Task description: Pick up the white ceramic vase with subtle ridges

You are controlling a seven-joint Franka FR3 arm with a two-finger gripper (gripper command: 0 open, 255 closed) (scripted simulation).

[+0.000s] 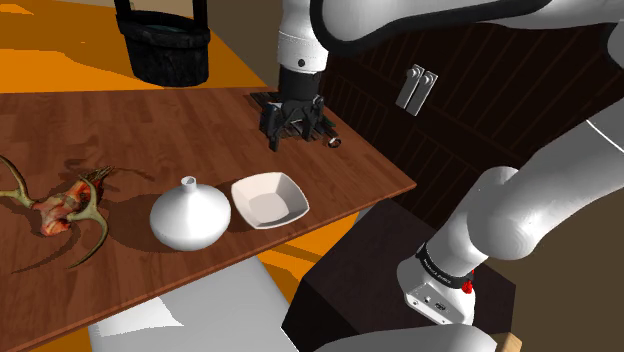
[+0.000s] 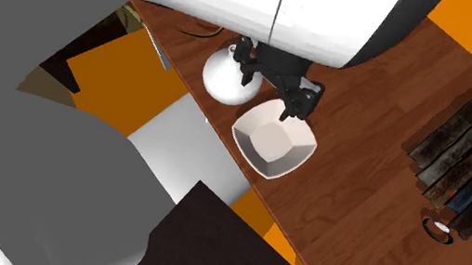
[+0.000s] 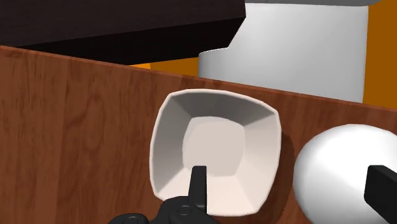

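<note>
The hand [image 1: 290, 128] hangs above the brown wooden counter [image 1: 200, 130] with its two black fingers spread apart and nothing between them in contact, so it grips nothing. In the shoulder view it sits over the far part of the counter, beyond the bowl [image 1: 268, 199] and well apart from the vase [image 1: 190, 215].

The vase is white, round-bodied and squat with a short narrow neck. It stands upright near the counter's front edge, just beside the bowl on the shoulder view's left. The bowl is white too, squarish with rounded corners, and it is empty.

In the wrist view the hand [image 3: 289, 191] looks down on both. One finger [image 3: 199, 184] lies in front of the bowl [image 3: 213, 149], the other [image 3: 382, 184] in front of the far side of the vase [image 3: 343, 172], and part of the vase's rounded body shows in the gap between them. The second exterior view shows the hand [image 2: 273, 83] from above, over the spot where the vase [image 2: 227, 77] and bowl [image 2: 273, 139] stand next to each other.

An antlered skull [image 1: 60, 205] lies on the counter farther toward the shoulder view's left, apart from the vase. A black bucket [image 1: 165, 45] stands beyond the counter's far edge. The dark stand [image 1: 350, 290] sits at the lower right of the shoulder view.
</note>
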